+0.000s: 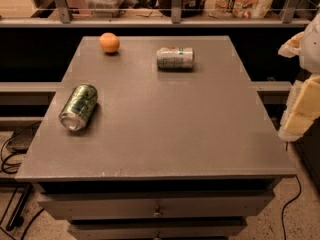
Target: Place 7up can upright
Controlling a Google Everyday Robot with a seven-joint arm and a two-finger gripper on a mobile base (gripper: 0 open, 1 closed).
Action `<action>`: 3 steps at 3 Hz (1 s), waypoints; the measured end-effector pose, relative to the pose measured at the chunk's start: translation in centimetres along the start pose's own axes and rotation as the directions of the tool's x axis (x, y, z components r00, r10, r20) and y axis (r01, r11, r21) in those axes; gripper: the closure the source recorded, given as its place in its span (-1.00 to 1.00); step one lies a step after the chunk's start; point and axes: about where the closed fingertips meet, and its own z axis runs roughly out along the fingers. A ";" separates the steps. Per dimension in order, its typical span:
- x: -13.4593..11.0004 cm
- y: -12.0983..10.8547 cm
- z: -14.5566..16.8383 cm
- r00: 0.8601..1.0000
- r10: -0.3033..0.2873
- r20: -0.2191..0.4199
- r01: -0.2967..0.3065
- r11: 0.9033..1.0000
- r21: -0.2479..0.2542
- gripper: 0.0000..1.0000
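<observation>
The 7up can point(175, 58), pale silver-white with small green and red markings, lies on its side at the far middle of the grey table point(165, 129). My gripper point(303, 101) shows as pale white and yellowish parts at the right edge of the view, beside the table's right side. It is well to the right of the can and nearer the front, apart from it, with nothing seen in it.
A darker shiny green can point(79, 106) lies on its side near the table's left edge. An orange point(109, 42) sits at the far left corner. A rail and shelf with bags point(240, 1) run behind the table. Drawers point(157, 209) are below its front edge.
</observation>
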 end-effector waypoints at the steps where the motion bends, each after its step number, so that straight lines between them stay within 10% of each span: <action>1: 0.0 0.0 0.0 1.000 0.000 0.000 0.000 1.000 0.000 -1.00; 3: -4.4 -3.7 1.1 0.990 -0.140 0.010 0.139 0.989 0.046 -1.00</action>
